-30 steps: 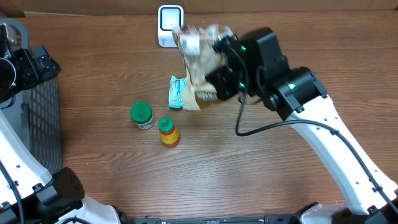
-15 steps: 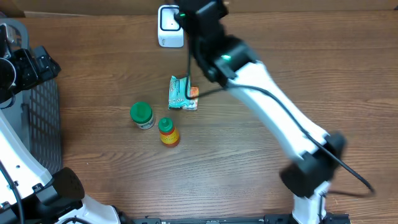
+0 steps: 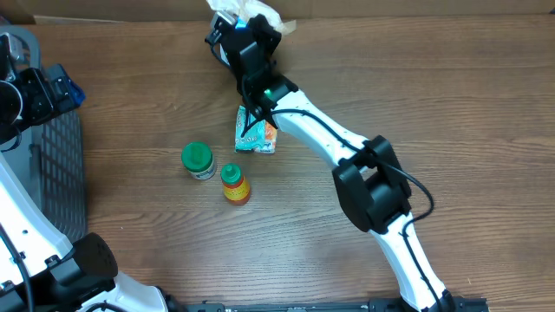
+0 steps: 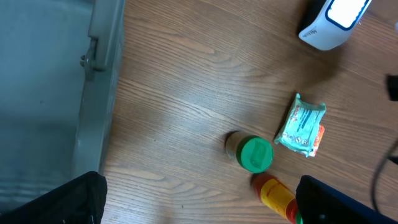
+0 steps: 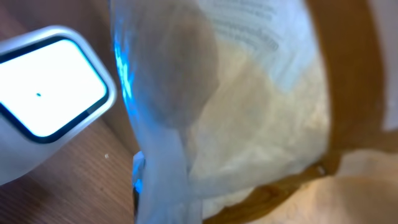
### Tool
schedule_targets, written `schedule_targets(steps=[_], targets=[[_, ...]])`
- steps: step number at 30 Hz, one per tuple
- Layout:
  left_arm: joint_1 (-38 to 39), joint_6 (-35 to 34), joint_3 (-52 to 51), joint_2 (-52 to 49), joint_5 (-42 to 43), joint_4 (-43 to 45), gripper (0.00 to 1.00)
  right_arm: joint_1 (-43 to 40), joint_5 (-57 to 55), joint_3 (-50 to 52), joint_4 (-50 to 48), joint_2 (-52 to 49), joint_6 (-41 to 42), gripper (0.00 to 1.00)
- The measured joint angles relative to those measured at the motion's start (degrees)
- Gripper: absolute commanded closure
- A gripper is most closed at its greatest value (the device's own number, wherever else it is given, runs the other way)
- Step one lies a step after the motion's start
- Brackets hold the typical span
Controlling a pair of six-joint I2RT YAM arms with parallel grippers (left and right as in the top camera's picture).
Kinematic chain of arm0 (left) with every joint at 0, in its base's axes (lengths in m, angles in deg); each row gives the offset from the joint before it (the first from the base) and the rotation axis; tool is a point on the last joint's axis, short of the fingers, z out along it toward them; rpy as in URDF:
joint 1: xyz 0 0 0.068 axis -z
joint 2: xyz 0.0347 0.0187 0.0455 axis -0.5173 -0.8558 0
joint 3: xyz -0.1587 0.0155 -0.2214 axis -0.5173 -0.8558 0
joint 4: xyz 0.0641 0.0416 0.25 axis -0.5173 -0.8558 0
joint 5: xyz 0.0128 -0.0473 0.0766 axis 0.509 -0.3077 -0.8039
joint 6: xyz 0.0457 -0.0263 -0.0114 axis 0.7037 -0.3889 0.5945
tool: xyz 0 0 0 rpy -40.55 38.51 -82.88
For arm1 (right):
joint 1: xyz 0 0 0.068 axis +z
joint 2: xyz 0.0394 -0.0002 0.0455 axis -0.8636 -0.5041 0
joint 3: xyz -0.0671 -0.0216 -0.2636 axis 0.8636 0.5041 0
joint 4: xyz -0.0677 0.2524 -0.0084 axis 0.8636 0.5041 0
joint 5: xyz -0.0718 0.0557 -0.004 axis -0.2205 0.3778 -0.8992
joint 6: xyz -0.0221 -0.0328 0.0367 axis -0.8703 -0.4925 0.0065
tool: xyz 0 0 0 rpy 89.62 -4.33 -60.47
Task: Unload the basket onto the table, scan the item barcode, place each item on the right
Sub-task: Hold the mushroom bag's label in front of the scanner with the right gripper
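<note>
Where the bag is: the clear snack bag point(image 3: 256, 13) hangs off the table at the far edge, near the middle of that edge, held by the right claw.
Right claw point(image 3: 241, 35): pinched tight on the bag's crinkled plastic, with its arm stretched across the table to the far edge.
Scanner point(image 5: 50, 93): white with a lit window, at the far edge. From overhead it is hidden under the claw and the bag. The right wrist view shows it just beside the bag, on the left of that view.
Relation that matters: the bag and the lit window are close side by side, not clearly face to face. Faint print shows on the upper part of the bag, but I cannot tell where the barcode is or whether it faces the window.
Long axis of the bag: cannot tell, since the bag is crumpled and fills the right wrist view.
Nearer arm: the right one, by far. The left claw point(image 4: 199, 206) is spread wide and empty at the left edge by the grey basket point(image 3: 61, 173), well apart from the scanner.
Next move, as a guess: a small turn or shift of the bag to bring its printed side to the window.
Other things: a teal packet point(image 3: 254, 130), a green-lidded jar point(image 3: 198, 160) and an orange bottle point(image 3: 234, 184) lie near the middle of the table.
</note>
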Motion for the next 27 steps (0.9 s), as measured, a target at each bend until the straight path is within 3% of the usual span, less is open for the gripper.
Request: schedule_targets(steps=[10,27], targets=[[0.0,0.0,0.0,0.0,0.0,0.0,0.01,-2.5,0.2,0.0,-10.5,-8.4,-3.8,0.96],[0.0,0.0,0.0,0.0,0.0,0.0,0.01,-3.4,1.0,0.0,-11.9,-8.4,-4.2,0.96]])
